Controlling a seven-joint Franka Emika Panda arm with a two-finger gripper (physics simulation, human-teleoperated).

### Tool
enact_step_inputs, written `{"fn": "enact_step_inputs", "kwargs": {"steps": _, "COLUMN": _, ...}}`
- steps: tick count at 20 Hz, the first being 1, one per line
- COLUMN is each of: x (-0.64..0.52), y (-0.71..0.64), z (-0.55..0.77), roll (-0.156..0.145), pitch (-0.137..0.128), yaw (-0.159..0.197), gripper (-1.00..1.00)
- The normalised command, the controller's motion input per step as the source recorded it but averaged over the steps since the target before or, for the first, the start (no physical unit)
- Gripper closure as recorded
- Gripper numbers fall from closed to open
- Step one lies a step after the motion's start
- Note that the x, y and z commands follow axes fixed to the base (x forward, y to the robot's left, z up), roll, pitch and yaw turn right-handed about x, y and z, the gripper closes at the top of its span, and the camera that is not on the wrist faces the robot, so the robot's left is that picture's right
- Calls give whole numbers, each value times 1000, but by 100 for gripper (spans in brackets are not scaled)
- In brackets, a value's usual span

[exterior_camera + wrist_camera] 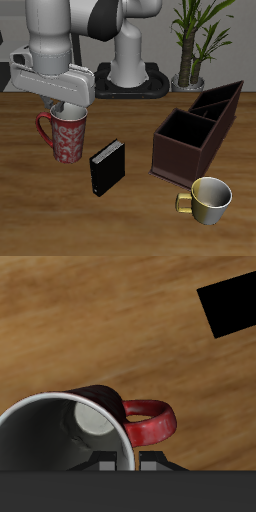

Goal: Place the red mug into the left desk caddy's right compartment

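The red mug (68, 137) with a whitish swirl pattern stands upright, well away from the desk caddy (178, 160) on the right, a long maroon-brown box. My gripper (68, 108) is straight above the mug, at its rim. In the wrist view the mug's grey inside (60, 441) and red handle (152, 421) fill the lower left of the frame. My gripper (127, 463) has its fingers close together astride the mug's wall beside the handle. I cannot tell whether the mug is off the table. The caddy's front compartment (185, 135), its large square section, is empty.
A small black book (108, 168) stands between the mug and the caddy, and shows in the wrist view (228, 306). A yellow-gold mug (210, 197) sits in front of the caddy near the table's front edge. A potted plant (195, 40) stands at the back.
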Motion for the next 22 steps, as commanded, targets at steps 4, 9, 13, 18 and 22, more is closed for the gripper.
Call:
{"fn": "enact_step_inputs", "kwargs": {"steps": 4, "x": -277, "y": -18, "z": 311, "roll": -35, "pitch": -14, "yaw": 29, "gripper": 100}}
{"fn": "enact_step_inputs", "kwargs": {"steps": 9, "x": -395, "y": 183, "z": 372, "roll": -44, "pitch": -16, "yaw": -22, "gripper": 100}}
{"fn": "enact_step_inputs", "kwargs": {"steps": 13, "x": -347, "y": 675, "z": 222, "roll": 85, "pitch": -28, "yaw": 46, "gripper": 100}}
{"fn": "enact_step_inputs", "kwargs": {"steps": 18, "x": -235, "y": 626, "z": 144, "roll": 76, "pitch": -29, "yaw": 58, "gripper": 100}}
{"fn": "enact_step_inputs", "kwargs": {"steps": 22, "x": -98, "y": 710, "z": 211, "roll": 77, "pitch": -33, "yaw": 76, "gripper": 100}}
